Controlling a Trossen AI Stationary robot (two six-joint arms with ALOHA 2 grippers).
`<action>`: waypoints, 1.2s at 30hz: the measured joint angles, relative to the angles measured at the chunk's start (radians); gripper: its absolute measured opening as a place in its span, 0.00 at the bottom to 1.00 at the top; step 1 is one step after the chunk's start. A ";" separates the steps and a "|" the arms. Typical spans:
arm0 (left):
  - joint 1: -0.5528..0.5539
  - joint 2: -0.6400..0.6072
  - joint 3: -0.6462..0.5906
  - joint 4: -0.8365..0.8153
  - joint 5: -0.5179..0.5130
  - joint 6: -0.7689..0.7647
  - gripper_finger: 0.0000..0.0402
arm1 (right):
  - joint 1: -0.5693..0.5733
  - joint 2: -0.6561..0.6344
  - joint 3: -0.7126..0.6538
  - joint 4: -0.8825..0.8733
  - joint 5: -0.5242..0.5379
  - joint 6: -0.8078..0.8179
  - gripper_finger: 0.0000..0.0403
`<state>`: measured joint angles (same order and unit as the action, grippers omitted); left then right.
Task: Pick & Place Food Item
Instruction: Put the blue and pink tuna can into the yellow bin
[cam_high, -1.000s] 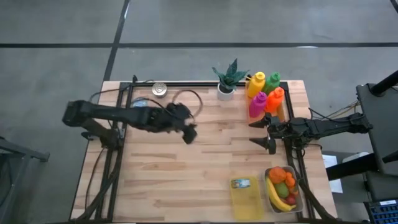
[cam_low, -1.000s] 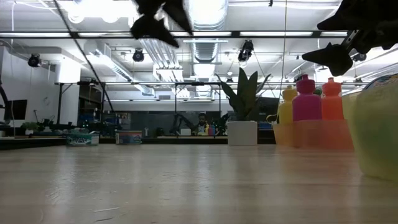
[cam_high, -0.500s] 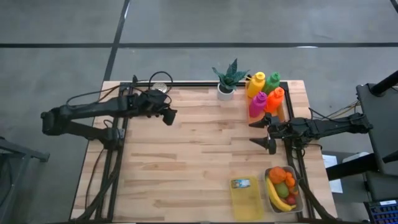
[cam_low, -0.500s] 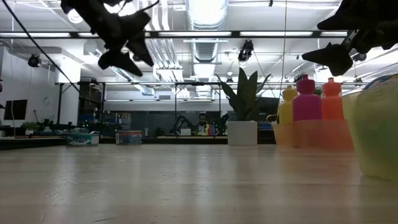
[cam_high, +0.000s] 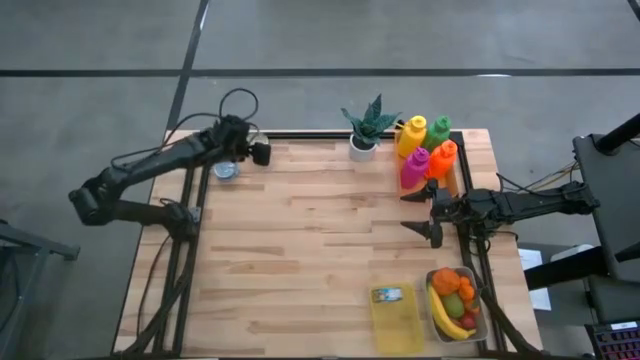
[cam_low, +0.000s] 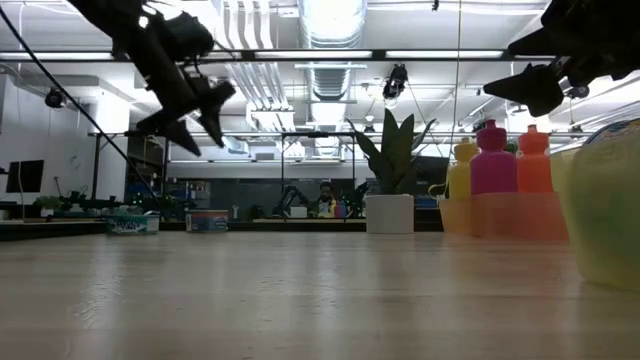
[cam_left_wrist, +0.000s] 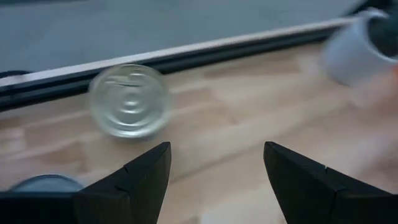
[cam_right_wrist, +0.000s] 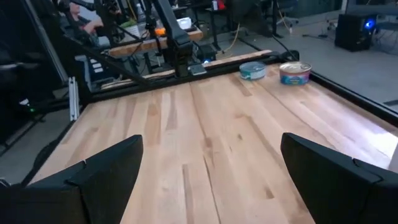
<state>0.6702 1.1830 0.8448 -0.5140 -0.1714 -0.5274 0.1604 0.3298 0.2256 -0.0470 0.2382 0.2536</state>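
A silver-topped can (cam_left_wrist: 129, 109) stands near the table's far left corner. A second, blue-labelled can (cam_high: 228, 170) stands beside it. Both cans (cam_right_wrist: 294, 73) also show far off in the right wrist view. My left gripper (cam_high: 262, 155) hovers open above that corner, with the silver can just ahead of its fingers (cam_left_wrist: 216, 152). My right gripper (cam_high: 405, 213) waits open above the table's right side, touching nothing. A clear tray of fruit (cam_high: 455, 303) and a yellow-green container (cam_high: 393, 318) sit at the near right corner.
A potted plant in a white pot (cam_high: 363, 128) and several coloured bottles (cam_high: 428, 150) stand along the far edge, right of the cans. Bare wood (cam_high: 320, 240) spans the table's middle. Cables loop off the far left corner (cam_high: 235, 100).
My left gripper has swung from above the table's middle toward the far left corner and now hangs over the cans, still open. The cans have stayed where they were.
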 joint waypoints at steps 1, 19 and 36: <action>0.027 0.018 0.001 0.003 0.000 0.000 0.66 | 0.000 0.000 0.000 0.000 0.000 0.012 0.94; 0.158 0.477 0.143 0.111 -0.024 0.109 0.66 | 0.000 0.000 0.000 0.000 -0.001 0.136 0.94; 0.210 0.491 0.129 0.087 -0.076 0.037 0.66 | 0.000 0.000 -0.026 -0.008 -0.002 0.128 0.94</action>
<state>0.8804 1.6740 0.9734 -0.4273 -0.2474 -0.4900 0.1608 0.3302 0.1993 -0.0553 0.2367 0.3820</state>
